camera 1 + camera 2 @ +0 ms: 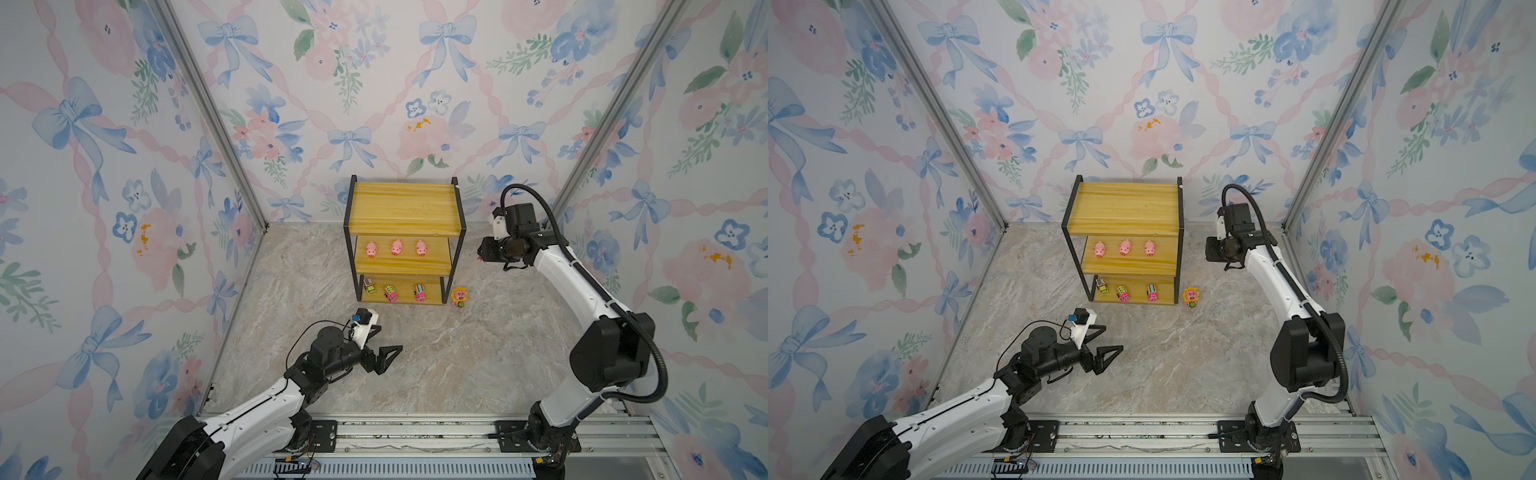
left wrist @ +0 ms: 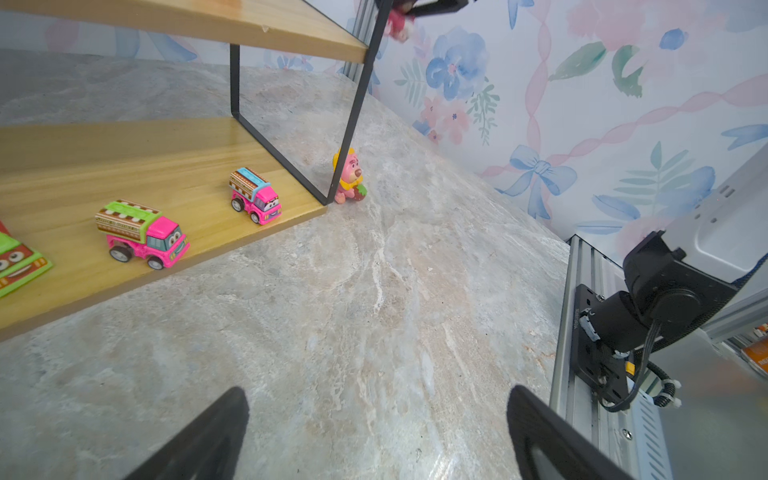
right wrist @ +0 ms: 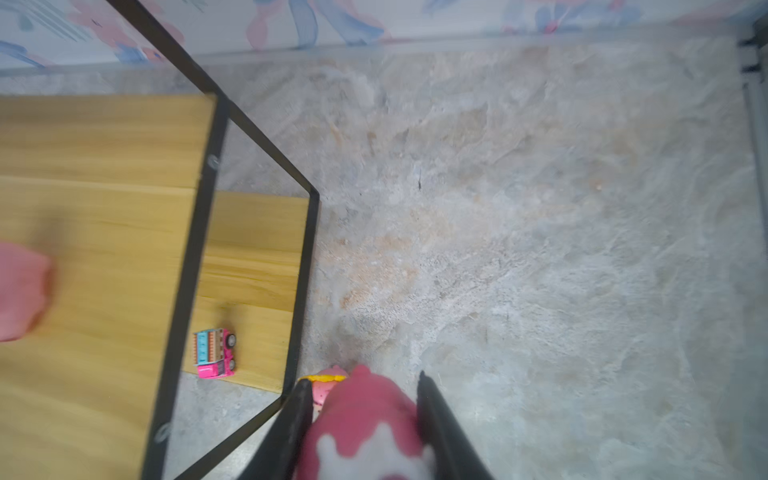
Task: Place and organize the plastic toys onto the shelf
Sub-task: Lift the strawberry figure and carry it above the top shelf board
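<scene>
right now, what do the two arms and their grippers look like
The left arm and right arm have white shells with black joints. The left gripper and right gripper each carry two black tapering fingers. A thick ribbed black hose loops along the right arm; a thin black wire arcs over the left wrist.

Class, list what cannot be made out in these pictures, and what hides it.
- held pink toy: right wrist view, blurred, cut off by the edge; right gripper covers its sides.
- third toy vehicle: left wrist view, cut by edge.
- sunflower bear: right wrist view, mostly behind that toy.
</scene>
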You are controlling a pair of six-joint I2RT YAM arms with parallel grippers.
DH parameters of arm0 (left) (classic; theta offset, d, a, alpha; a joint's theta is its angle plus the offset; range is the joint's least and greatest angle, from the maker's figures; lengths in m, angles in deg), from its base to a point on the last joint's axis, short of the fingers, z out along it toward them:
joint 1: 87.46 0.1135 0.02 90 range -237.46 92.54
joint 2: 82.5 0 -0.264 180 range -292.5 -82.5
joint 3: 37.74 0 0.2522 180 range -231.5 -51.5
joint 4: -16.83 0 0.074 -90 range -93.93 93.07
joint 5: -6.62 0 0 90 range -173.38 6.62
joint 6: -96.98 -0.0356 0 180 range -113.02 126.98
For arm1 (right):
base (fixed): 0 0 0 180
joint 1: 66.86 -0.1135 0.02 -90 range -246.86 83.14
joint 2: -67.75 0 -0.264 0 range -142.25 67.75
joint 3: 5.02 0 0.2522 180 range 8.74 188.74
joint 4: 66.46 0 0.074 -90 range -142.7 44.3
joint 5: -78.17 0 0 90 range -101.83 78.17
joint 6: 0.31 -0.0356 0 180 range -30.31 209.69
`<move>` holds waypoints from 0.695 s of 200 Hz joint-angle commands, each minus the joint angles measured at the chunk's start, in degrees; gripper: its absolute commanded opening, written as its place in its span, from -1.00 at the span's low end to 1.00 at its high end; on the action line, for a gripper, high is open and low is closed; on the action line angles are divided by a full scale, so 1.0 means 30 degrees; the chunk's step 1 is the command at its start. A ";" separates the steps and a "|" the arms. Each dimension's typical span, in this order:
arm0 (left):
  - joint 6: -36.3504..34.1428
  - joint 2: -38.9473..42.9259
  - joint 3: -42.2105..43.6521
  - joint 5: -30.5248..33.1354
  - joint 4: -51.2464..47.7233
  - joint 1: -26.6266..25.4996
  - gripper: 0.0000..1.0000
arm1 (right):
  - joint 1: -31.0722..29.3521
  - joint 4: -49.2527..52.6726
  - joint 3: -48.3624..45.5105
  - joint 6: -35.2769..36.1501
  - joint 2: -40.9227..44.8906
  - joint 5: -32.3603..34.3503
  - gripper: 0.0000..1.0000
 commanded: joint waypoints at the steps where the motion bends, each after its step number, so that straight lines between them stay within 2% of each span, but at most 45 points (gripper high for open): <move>1: -0.0381 -0.0094 0.0030 0.0033 0.0266 -0.0090 0.96 | -0.0689 0.2590 0.1918 0.0507 0.1861 0.0308 -0.45; 48: -0.0447 0.0034 0.0182 -0.0015 0.0267 -0.0090 0.96 | -0.2472 0.3869 0.4573 0.0973 0.4584 0.1373 -0.46; 92: -0.0381 0.0376 0.0423 0.0106 0.0265 -0.0105 0.96 | -0.5416 0.2459 0.4205 0.1457 0.6923 0.2149 -0.50; 139: -0.0337 0.0872 0.0686 0.0179 0.0269 -0.0105 0.96 | -0.6995 0.1275 0.4250 0.1001 0.6511 0.2385 -0.52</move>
